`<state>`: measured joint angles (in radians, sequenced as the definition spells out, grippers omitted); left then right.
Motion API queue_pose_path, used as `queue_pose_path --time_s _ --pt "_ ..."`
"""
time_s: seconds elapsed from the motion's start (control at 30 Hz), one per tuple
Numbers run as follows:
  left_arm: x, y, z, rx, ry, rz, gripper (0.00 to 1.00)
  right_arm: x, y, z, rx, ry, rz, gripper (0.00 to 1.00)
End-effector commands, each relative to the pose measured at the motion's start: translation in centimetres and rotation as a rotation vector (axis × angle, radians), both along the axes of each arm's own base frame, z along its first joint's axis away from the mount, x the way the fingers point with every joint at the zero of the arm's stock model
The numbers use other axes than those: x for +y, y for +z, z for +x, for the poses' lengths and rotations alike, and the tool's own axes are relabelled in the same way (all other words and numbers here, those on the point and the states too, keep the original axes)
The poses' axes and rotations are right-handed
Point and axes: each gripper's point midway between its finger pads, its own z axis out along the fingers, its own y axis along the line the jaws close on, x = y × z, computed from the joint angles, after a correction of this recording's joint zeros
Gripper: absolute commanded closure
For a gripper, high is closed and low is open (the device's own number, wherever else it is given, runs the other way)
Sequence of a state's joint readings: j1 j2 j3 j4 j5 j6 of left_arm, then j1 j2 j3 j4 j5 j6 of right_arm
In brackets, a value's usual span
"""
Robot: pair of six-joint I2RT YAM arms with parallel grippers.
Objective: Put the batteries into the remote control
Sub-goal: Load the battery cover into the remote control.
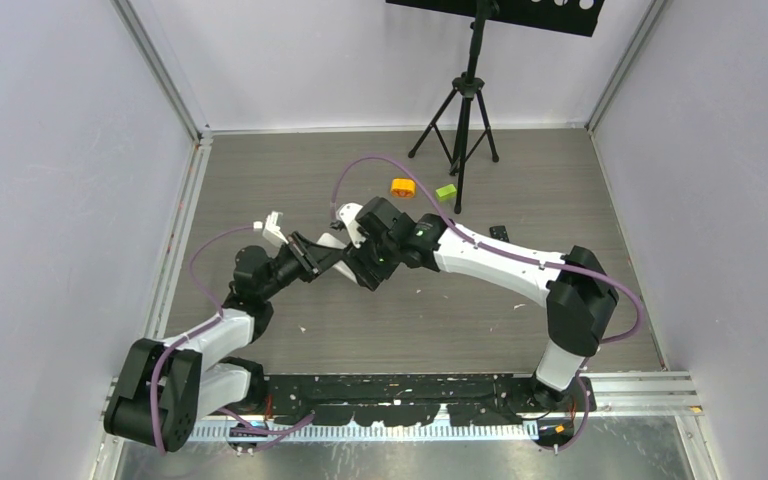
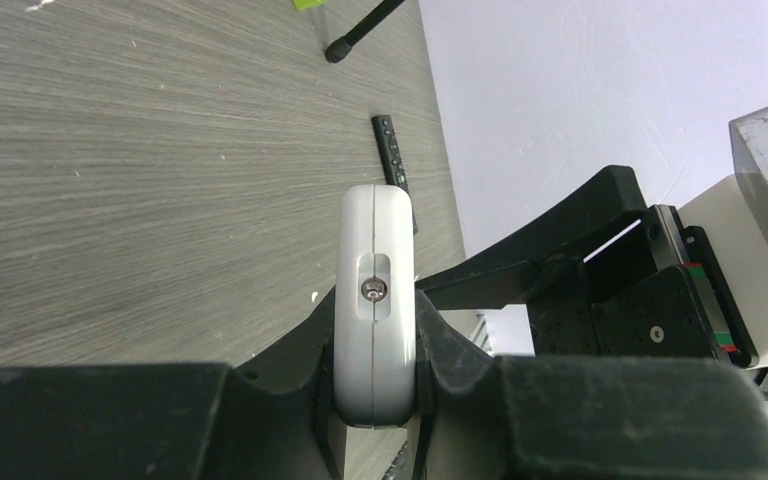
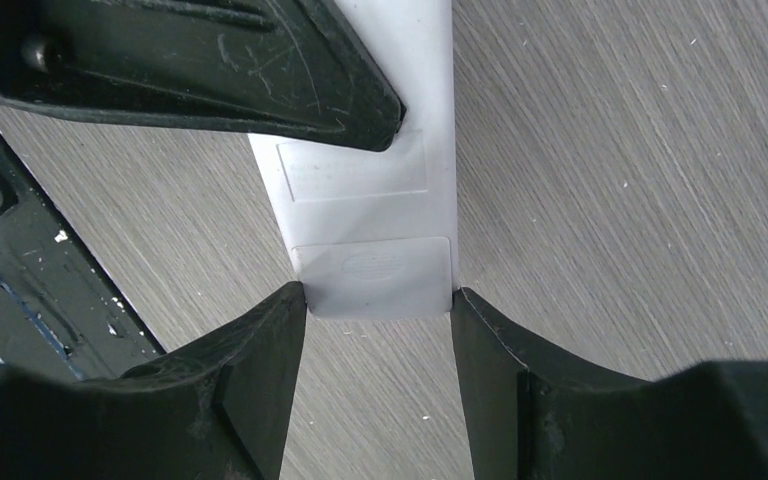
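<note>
The white remote control (image 2: 375, 235) is held above the table, with my left gripper (image 2: 375, 335) shut on its two flat faces. In the right wrist view its back faces the camera, showing a rectangular cover panel (image 3: 372, 275) at the near end. My right gripper (image 3: 378, 300) meets that end, its two fingertips touching the remote control's (image 3: 360, 180) opposite side edges. From above, both grippers meet mid-table around the remote control (image 1: 331, 241). No batteries show in any view.
A slim black remote (image 1: 498, 232) lies just behind my right arm, also in the left wrist view (image 2: 390, 150). An orange round block (image 1: 403, 187) and a lime green block (image 1: 446, 192) sit near a black tripod (image 1: 465, 110) at the back.
</note>
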<state>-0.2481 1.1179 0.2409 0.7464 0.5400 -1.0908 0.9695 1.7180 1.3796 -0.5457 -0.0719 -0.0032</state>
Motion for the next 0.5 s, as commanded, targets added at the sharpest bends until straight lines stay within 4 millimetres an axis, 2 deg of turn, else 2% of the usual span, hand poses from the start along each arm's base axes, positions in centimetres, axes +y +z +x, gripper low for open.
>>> queue_pose_path --time_s 0.0,0.3,0.47 --pt "-2.3 6.6 -2.1 -0.071 -0.171 -0.161 1.00 2.0 1.5 0.9 -0.024 -0.009 0.063 0.39" --pt "-2.1 6.3 -1.4 -0.015 -0.135 -0.146 1.00 1.0 2.9 0.8 -0.044 -0.024 0.065 0.29" --pt "-1.9 5.8 -1.1 0.007 -0.116 -0.141 1.00 0.8 4.4 1.0 -0.064 -0.066 0.094 0.17"
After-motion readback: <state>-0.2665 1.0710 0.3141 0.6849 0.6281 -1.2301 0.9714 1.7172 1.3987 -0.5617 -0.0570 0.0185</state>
